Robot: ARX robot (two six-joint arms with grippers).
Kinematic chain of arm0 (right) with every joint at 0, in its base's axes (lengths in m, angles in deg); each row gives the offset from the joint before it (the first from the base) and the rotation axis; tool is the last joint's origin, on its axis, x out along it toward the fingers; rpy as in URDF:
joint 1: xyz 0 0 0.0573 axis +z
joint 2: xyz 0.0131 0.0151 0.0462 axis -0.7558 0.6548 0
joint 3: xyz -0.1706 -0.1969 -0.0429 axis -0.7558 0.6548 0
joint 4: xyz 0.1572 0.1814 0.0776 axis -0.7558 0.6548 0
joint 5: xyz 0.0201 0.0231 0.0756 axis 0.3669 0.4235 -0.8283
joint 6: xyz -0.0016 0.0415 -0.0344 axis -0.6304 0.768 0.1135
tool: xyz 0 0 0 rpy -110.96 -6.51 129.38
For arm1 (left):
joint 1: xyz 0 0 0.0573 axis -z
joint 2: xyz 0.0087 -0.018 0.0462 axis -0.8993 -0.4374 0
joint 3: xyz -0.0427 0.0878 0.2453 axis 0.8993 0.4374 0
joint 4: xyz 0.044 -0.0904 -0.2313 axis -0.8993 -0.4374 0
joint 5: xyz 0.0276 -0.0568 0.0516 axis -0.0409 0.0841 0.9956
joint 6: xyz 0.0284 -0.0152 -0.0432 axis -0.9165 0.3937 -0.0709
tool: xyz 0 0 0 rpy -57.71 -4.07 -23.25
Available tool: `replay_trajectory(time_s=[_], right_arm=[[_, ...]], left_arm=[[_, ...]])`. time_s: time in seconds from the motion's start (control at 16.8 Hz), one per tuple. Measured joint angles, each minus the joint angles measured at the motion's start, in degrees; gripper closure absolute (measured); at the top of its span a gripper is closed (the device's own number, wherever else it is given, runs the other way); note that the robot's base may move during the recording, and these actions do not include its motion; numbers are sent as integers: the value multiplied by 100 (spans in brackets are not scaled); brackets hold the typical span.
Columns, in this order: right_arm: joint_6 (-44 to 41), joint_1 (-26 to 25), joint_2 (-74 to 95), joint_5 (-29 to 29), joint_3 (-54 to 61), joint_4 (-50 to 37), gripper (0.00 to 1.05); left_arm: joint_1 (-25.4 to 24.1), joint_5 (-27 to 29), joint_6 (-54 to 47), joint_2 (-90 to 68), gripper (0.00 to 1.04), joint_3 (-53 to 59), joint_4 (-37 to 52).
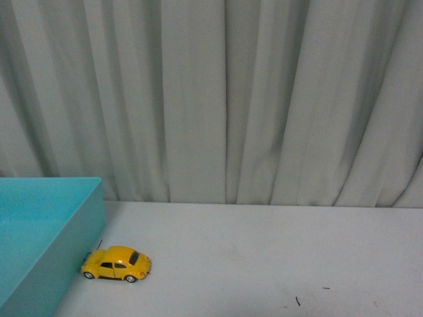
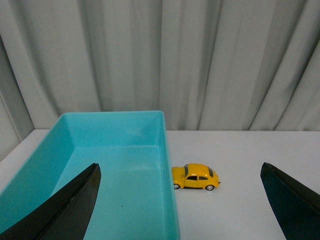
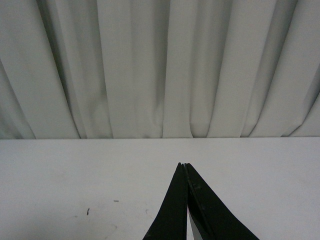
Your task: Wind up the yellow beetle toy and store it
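Left jaws stand wide apart with nothing between them, their dark fingers (image 2: pixel 65 210) framing the left wrist view. Right jaws are pressed together tip to tip, gripping nothing, above the white surface (image 3: pixel 60 170).

The yellow beetle toy (image 1: pixel 117 263) sits on its wheels on the surface, outside the teal bin (image 1: pixel 82 228), with one end close against the bin's outer wall; I cannot tell whether they touch. The left wrist view shows the same toy (image 2: pixel 195 177) from the other side and looks down into the bin (image 2: pixel 115 131), whose inside the front view barely shows. The right wrist view takes in only surface and curtain, plus a few small dark specks (image 3: pixel 88 211).

A pale pleated curtain (image 1: pixel 264 99) hangs behind the surface in every view.
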Motion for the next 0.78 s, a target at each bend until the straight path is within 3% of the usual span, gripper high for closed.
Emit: replay_trajectory(time_s=[0.48, 0.6, 0.66, 0.78], right_arm=[[0, 0, -262, 0, 0, 291, 103], [0, 0, -938, 0, 0, 960, 103], [2, 0, -1773, -2, -4, 2098, 103], [2, 0, -2017, 0, -4, 2105, 103]], left_arm=[[0, 2, 0, 0, 7, 0, 0], [0, 2, 0, 0, 7, 0, 0], [0, 7, 2, 0, 7, 0, -2], [0, 0, 0, 0, 7, 0, 4]])
